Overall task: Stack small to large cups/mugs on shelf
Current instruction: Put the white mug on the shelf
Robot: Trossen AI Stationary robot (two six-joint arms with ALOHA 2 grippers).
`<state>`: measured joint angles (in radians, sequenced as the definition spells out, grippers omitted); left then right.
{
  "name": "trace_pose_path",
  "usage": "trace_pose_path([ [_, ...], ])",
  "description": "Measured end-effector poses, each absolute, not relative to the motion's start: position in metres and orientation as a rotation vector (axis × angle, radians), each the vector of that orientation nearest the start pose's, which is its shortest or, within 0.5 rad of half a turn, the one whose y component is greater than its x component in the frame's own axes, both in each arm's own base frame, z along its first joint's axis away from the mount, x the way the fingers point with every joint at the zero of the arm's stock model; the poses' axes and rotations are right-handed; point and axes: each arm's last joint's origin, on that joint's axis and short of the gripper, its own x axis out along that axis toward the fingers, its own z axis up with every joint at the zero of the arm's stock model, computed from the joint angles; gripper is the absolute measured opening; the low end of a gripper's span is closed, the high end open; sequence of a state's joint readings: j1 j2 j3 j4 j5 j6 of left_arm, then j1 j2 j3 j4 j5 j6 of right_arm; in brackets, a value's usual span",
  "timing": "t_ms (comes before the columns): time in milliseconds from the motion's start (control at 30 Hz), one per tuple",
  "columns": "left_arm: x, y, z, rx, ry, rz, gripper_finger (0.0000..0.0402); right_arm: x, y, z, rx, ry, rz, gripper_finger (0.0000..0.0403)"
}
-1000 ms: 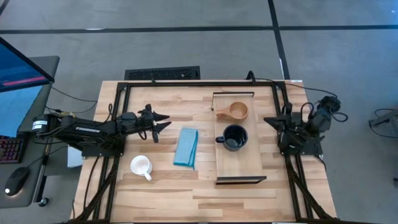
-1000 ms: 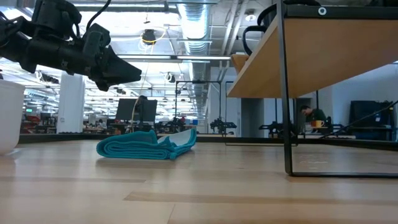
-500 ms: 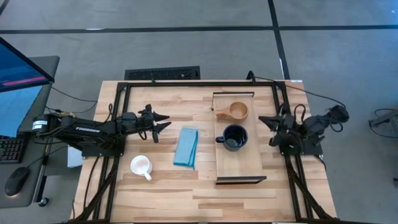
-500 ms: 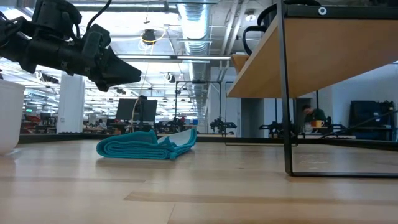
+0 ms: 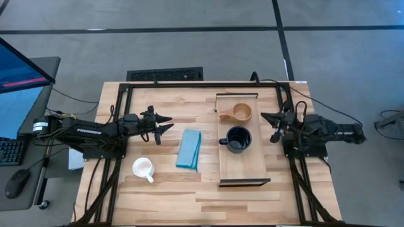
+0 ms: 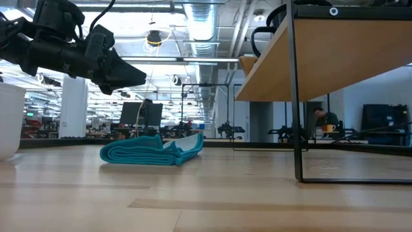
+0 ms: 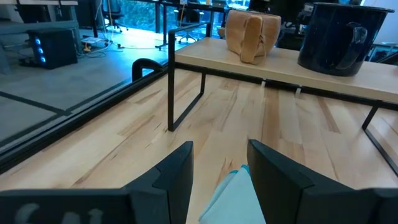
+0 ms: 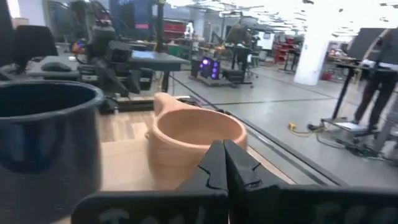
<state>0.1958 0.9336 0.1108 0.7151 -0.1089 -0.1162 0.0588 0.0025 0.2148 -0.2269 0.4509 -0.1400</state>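
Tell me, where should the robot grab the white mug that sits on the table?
Probably by the rim, coming from above. The white mug stands upright with its mouth open to the top, and its handle points toward the table's front edge, away from the left tool, which is open and nearest.

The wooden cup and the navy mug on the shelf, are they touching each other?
Apart. The high view shows a strip of bare shelf between the wooden cup and the navy mug.

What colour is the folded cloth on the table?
Teal blue; the folded cloth shows best in the low view.
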Motion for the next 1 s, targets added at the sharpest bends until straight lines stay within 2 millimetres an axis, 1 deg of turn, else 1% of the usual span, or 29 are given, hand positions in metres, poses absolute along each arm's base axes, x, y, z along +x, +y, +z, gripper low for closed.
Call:
trace_pose_path([
  [133,0.166,0.036,0.167,-0.120,0.091,0.310,0.0142,0.082,-0.014,0.199,-0.123,0.070,-0.458,0.0004],
  [200,0.166,0.036,0.167,-0.120,0.090,0.310,0.0142,0.084,-0.017,0.191,-0.112,0.079,-0.462,0.0004],
  [333,0.166,0.036,0.166,-0.120,0.095,0.311,0.0142,0.089,-0.021,0.179,-0.105,0.044,-0.463,0.0004],
  [500,0.165,0.036,0.164,-0.122,0.113,0.311,0.0142,0.089,-0.027,0.179,-0.133,0.005,-0.530,0.0004],
  [767,0.165,0.036,0.164,-0.135,0.119,0.298,0.0142,0.087,-0.035,0.178,-0.148,0.021,-0.619,0.0005],
  [1000,0.165,0.036,0.164,-0.096,0.123,0.321,0.0142,0.086,-0.037,0.178,-0.134,0.021,-0.646,0.0019],
])
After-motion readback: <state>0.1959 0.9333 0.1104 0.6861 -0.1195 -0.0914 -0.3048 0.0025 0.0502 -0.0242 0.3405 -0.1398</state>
